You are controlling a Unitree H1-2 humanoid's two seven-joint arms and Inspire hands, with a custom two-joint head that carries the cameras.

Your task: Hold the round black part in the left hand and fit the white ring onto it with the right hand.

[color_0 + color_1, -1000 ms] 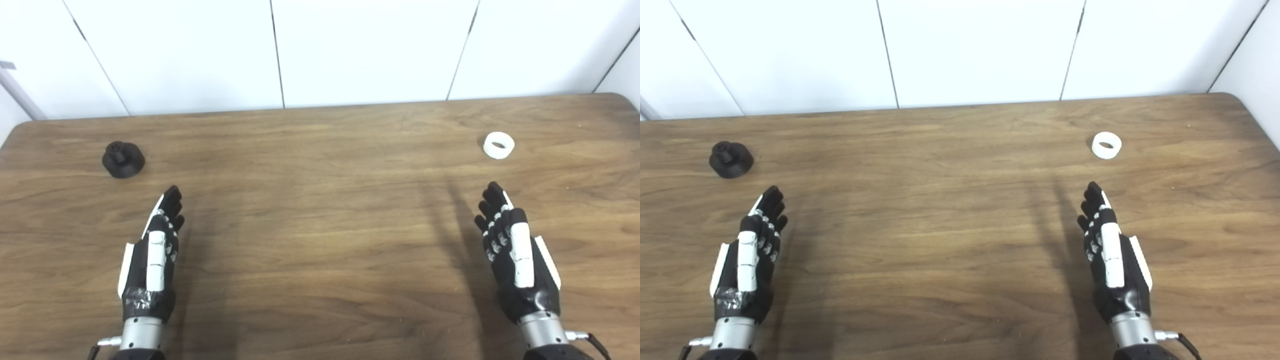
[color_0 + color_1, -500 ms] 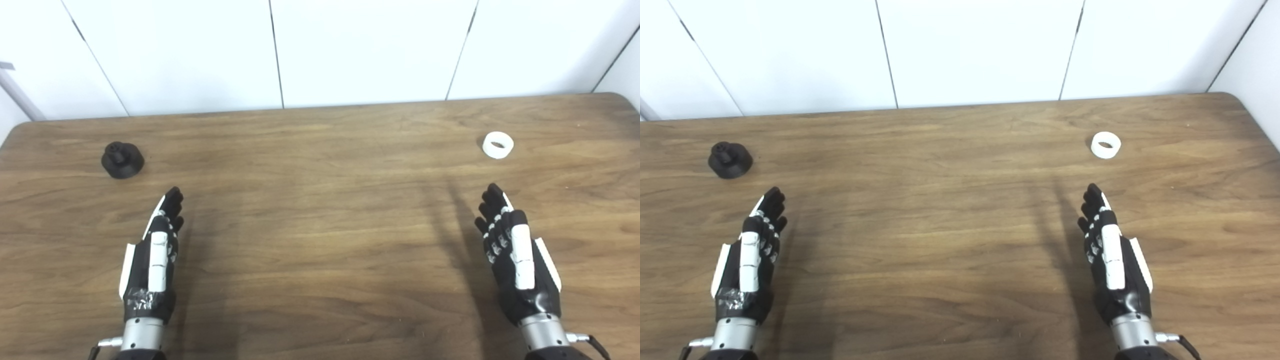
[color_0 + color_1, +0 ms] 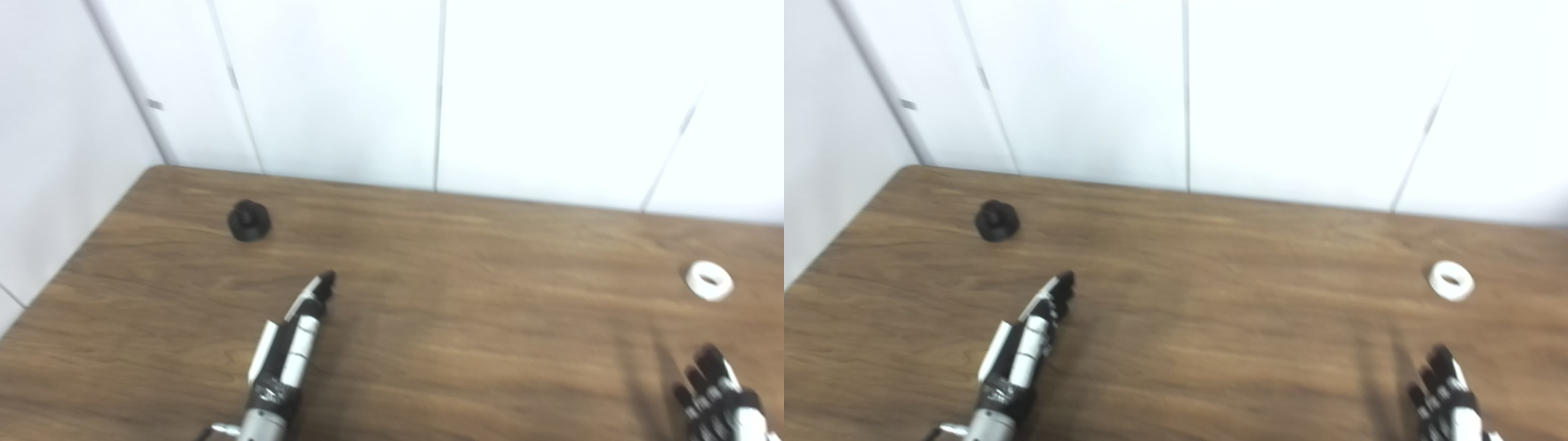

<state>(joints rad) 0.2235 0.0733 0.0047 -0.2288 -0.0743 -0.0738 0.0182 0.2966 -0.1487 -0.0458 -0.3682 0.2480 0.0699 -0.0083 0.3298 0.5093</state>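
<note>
The round black part sits alone on the wooden table near its far left corner. Far across the table at the right lies the white ring, flat and untouched. My left hand is stretched out flat with fingers straight, open and holding nothing, a good way short and to the right of the black part. Only the fingers, knuckles and part of the thumb of my right hand show at the bottom right corner, spread apart, well short of the ring. Both views are blurred.
White wall panels rise behind the table's far edge and along its left side. The table's left edge runs diagonally close to the black part.
The whole picture has shifted: the camera has turned left and tilted up, so both hands and parts sit lower and further right. The hands themselves stay flat and open.
</note>
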